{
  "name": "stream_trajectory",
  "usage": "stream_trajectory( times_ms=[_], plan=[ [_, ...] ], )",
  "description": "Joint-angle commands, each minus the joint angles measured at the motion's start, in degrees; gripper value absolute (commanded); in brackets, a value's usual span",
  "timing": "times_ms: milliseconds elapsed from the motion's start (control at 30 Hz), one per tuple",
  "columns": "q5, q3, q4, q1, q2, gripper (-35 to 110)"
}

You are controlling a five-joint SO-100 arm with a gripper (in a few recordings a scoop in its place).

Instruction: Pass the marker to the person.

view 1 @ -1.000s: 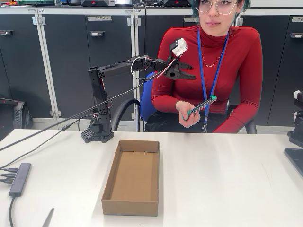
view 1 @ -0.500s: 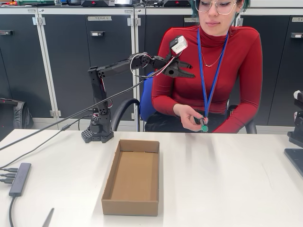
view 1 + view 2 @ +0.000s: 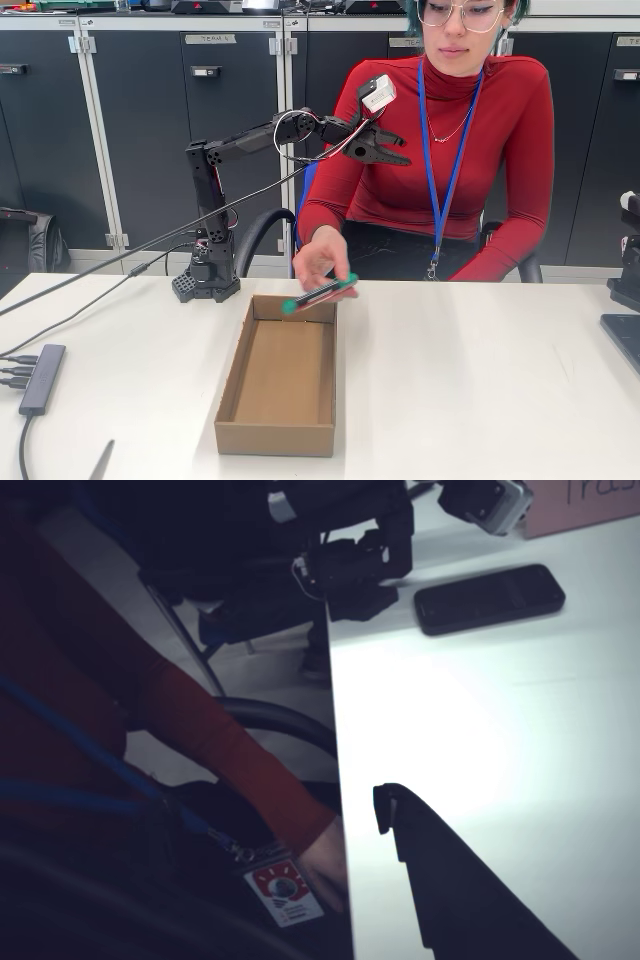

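The person (image 3: 470,150) in a red turtleneck with a blue lanyard sits behind the table and leans forward. Her hand (image 3: 318,262) holds the marker (image 3: 318,293), a black barrel with green ends, level over the far end of the cardboard box (image 3: 278,375). My gripper (image 3: 404,151) hangs high in the air in front of her shoulder, well above the marker and to its right. It is open with nothing between its jaws. In the wrist view one dark finger (image 3: 420,850) shows over the white table (image 3: 500,730), beside her red sleeve (image 3: 215,740) and lanyard badge (image 3: 283,892).
The open box lies mid-table with its long side running away from the camera. A USB hub (image 3: 42,378) with cables lies at the left edge, and dark equipment (image 3: 625,290) stands at the right edge. A black phone (image 3: 490,598) lies on the table.
The person's hand has carried the marker from in front of her torso down and left to above the box's far end. My arm has barely moved.
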State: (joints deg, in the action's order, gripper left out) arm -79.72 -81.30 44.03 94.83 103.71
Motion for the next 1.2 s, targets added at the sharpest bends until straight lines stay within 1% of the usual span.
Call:
stream_trajectory(
  times_ms=[0, 300, 767, 1167],
  plan=[
    [1.05, 4.66, 0.35, -0.09, 1.05, 43],
    [0.79, 5.89, -0.26, -0.88, 0.62, 43],
    [0.79, 6.77, 4.39, -1.49, 1.23, 43],
    [0.97, 6.06, 5.36, -2.29, 2.81, 43]
  ],
)
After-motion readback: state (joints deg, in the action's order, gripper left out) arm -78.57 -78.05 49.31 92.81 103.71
